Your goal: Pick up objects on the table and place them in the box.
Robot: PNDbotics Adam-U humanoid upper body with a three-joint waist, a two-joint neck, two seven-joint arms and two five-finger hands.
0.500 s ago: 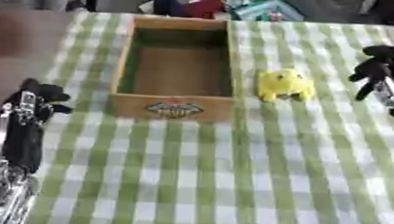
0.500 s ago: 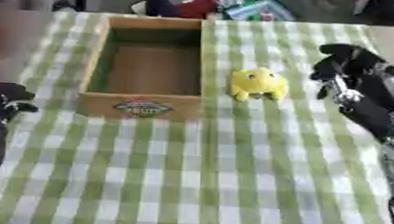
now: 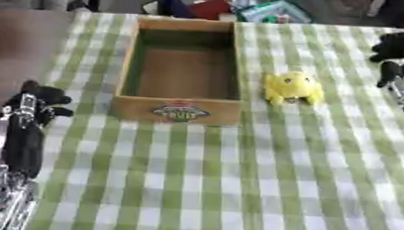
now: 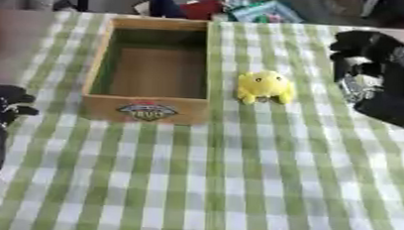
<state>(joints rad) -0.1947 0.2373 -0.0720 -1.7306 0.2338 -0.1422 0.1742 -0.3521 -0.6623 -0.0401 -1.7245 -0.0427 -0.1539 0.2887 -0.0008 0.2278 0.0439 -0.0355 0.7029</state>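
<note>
A yellow plush toy [image 3: 292, 88] lies on the green checked cloth, just right of a wooden box [image 3: 178, 112] with a fruit label on its front wall. Nothing shows inside the box. My right hand [image 4: 365, 50] hangs above the cloth to the right of the toy and a little farther back. It is apart from the toy, its fingers point roughly level, relaxed, and hold nothing. My left hand [image 3: 38, 98] hangs above the table's left edge, level with the box's front, open and holding nothing.
Red, blue and teal items [image 3: 237, 9] are piled beyond the table's far edge behind the box. The checked cloth [image 3: 237, 178] stretches toward the near side. Bare brown tabletop [image 3: 18, 43] shows left of the cloth.
My right hand has shifted a little toward the far edge. The toy, the box and my left hand stay where they were.
</note>
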